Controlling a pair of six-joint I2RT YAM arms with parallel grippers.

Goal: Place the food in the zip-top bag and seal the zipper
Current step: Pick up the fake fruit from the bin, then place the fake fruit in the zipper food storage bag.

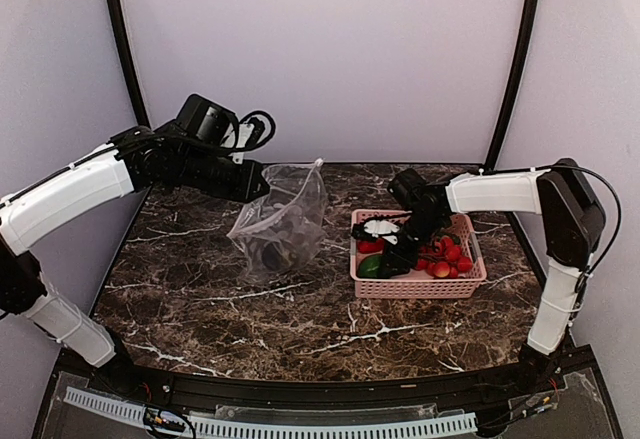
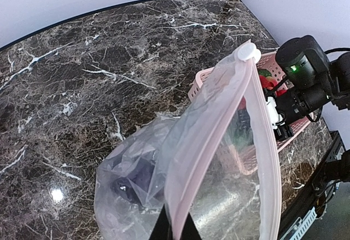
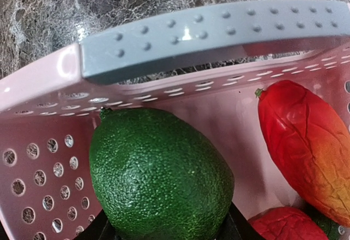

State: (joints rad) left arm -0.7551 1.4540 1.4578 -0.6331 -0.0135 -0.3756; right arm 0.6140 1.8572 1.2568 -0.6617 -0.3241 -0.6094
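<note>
on glossy veined marble [image 1: 200, 294], left gripper [image 2: 176, 230] is pinching the crinkly bag [image 2: 219, 158] beside the basket [image 1: 420, 287]; right gripper [image 1: 402, 247] is closed on pebbly fruit [image 3: 158, 174].

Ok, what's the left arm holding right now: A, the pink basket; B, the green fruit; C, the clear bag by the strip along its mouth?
C: the left jaws are shut on the zipper of the zip-top bag, as the left wrist view shows; the pink basket sits beyond the bag, untouched by that arm.
</note>
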